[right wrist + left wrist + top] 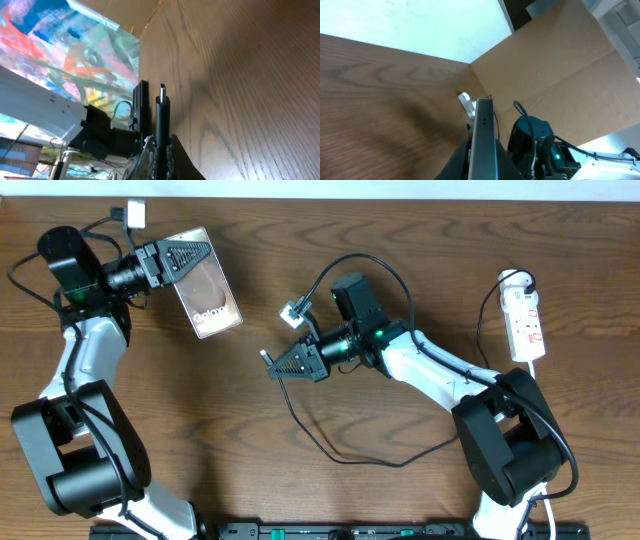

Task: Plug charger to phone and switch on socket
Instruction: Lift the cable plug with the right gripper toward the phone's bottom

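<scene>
Cable first: nearest to you, the charger [337, 459] lay in a loose black loop on the tabletop [230, 430], right of centre. From there it ran away from you to your right gripper [274, 366] near the middle of the scene. Its jaws were clenched on the charger's plug end. The small plug tip [266, 356] stuck out past them, pointing left toward the phone but well apart from it. Your right wrist camera showed the same hold: the plug tip [162, 105] stood straight out from between the closed jaws, its metal end bare and clear of the wood.

Farther back on the right, the socket [527, 328] lay flat on the tabletop with its long side running near to far and its white plug [513, 279] at the far end. It was well apart from both grippers.

Farthest, at the left, your left gripper [206, 252] had its jaws clamped on the far end of the phone [210, 305]. The glossy face was turned up, with the white lettering toward its near end. From your left wrist camera the phone [483, 135] appeared edge-on, rising from between the jaws. Whether its near end rested on the wood, I could not tell.
</scene>
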`<state>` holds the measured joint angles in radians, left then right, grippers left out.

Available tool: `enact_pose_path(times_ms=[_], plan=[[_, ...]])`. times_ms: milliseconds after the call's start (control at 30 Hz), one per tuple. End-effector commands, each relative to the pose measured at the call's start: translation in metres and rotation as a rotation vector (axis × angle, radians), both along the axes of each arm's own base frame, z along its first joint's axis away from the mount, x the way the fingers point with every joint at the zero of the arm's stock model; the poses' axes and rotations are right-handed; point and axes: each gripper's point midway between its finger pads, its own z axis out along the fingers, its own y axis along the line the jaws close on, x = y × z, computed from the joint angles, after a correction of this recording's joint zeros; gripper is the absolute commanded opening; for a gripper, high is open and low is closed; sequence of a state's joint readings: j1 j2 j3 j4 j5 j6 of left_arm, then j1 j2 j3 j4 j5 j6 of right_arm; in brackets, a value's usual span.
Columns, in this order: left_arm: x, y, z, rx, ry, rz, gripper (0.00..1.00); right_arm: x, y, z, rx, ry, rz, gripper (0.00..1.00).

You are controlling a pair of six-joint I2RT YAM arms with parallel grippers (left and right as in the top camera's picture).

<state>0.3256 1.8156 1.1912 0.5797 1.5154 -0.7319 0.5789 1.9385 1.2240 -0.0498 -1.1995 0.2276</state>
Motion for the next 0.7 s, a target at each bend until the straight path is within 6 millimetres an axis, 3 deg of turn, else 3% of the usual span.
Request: enact_pose_path(times_ms=[0,267,500,667], plan=[[0.004,0.004,0.011,0.011,-0.023,0.045,0.07,-0.001,0.001,0.006,0.022,0.056,0.015,0.01],[0.012,0.009,0.011,0.009,-0.009,0.101,0.08,0.017,0.006,0.015,0.078,0.026,-0.018,0.01],[0.012,0.009,0.011,0.008,-0.008,0.097,0.07,0.039,0.002,-0.026,0.134,0.197,0.017,0.01],[0.011,0.008,0.011,0.008,-0.009,0.092,0.07,0.041,0.005,-0.030,0.189,0.239,0.047,0.01]])
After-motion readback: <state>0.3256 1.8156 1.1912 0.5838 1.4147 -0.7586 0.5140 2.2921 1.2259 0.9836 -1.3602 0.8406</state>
